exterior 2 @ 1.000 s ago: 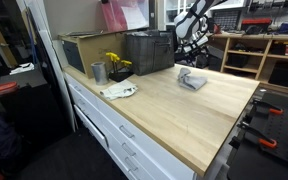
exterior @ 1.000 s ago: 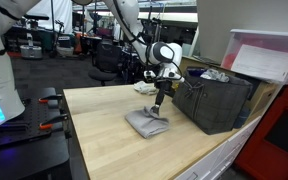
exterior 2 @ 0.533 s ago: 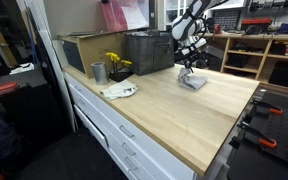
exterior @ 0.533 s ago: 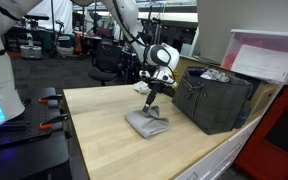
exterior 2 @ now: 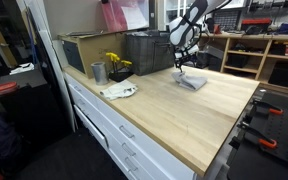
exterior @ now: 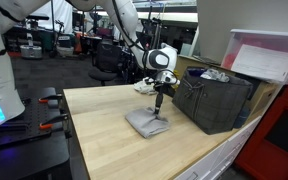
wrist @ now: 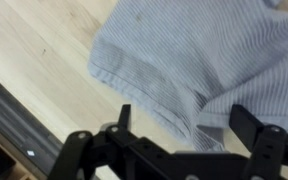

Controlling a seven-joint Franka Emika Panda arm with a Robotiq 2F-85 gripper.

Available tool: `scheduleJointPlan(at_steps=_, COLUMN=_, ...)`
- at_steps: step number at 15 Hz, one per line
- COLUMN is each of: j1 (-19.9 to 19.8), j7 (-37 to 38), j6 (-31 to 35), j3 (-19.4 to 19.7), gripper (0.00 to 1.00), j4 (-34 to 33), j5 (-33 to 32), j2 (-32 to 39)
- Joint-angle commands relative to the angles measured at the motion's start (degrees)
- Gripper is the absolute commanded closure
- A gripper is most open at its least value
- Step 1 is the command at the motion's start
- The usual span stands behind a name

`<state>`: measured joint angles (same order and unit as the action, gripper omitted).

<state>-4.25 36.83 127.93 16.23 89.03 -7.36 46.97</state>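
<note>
A folded grey cloth (exterior: 147, 123) lies on the light wooden worktop (exterior: 104, 135); it also shows in the other exterior view as a small grey bundle (exterior 2: 192, 82). My gripper (exterior: 159, 100) hangs just above the cloth, apart from it, on the arm coming down from behind. In the wrist view the ribbed grey cloth (wrist: 194, 55) fills the upper part of the picture, with one hem fold running down between my black fingers (wrist: 123, 118). The gripper (wrist: 184, 122) is open and holds nothing.
A dark fabric bag (exterior: 216, 98) stands close beside the cloth, seen too in the exterior view (exterior 2: 150, 52). Further along the worktop are a metal cup (exterior 2: 98, 72), yellow flowers (exterior 2: 115, 63) and a white rag (exterior 2: 119, 91). A cardboard box (exterior 2: 82, 48) stands behind.
The gripper has come down a little towards the cloth and stays open. The cloth's raised fold has gone down.
</note>
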Motion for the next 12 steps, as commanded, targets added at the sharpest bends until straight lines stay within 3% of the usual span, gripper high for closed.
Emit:
scheduleJointPlan(at_steps=1, j1=3.01, j7=4.97, j6=7.54, j3=3.45, gripper=0.0, j4=-2.53, j5=-3.31, j2=2.82)
scheduleJointPlan(at_steps=4, j1=3.95, j7=6.36, j6=11.63, j3=4.39, gripper=0.0, j4=-1.71, j5=-3.2, j2=2.38)
scheduleJointPlan(at_steps=7, j1=7.66, j7=14.43, j6=12.14, j3=10.6, gripper=0.0, j4=1.25, j5=-6.59, j2=0.85)
scheduleJointPlan(at_steps=9, j1=8.9, j7=18.91, j6=9.02, j3=13.49, gripper=0.0, j4=3.13, j5=-8.48, j2=-0.01)
scheduleJointPlan(at_steps=12, j1=6.89, j7=16.61, j6=3.18, j3=11.43, gripper=0.0, j4=4.59, j5=-8.36, j2=-0.26)
